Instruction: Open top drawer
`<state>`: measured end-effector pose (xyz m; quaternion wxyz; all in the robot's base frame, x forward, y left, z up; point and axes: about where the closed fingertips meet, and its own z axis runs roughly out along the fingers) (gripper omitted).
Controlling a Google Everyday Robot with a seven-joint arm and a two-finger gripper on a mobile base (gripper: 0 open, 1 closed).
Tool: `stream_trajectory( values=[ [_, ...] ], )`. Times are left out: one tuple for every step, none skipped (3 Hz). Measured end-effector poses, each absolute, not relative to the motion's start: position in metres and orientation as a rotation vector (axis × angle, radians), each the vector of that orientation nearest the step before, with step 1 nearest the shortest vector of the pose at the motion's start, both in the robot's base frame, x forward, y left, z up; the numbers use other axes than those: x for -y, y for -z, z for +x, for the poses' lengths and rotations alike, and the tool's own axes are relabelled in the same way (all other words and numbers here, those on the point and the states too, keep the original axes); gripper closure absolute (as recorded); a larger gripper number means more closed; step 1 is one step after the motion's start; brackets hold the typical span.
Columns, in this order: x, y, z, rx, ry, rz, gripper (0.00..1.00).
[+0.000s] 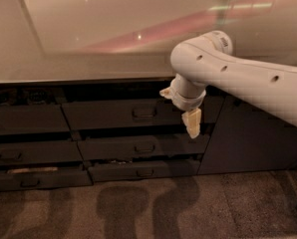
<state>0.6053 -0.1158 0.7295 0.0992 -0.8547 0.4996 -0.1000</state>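
Note:
The top drawer (103, 114) is a wide dark grey front just under the countertop, with a small black loop handle (144, 112) at its centre. A dark gap shows above its upper edge. My gripper (192, 123) hangs from the white arm (238, 78), pointing down in front of the drawer's right end. It is to the right of the handle, a little lower, and apart from it. It holds nothing that I can see.
Two shallower dark drawers (145, 148) sit below the top one, and another column of drawers (24, 121) is to the left. A tall dark cabinet door (253, 138) is on the right. A pale countertop (88, 59) runs above. Carpet floor (138, 208) lies below.

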Motion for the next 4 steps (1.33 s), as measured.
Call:
stream_trajectory(
  values=[
    [0.0962,-0.7205,0.6068,-1.441,0.284,-2.593,0.0],
    [0.0962,-0.7204,0.6068,-1.441,0.284,-2.593,0.0],
    [0.1006,-0.7193,0.6055,-1.506,0.31,-2.482,0.0],
    [0.1039,-0.7194,0.6059,-1.572,0.337,-2.343,0.0]
  ],
)
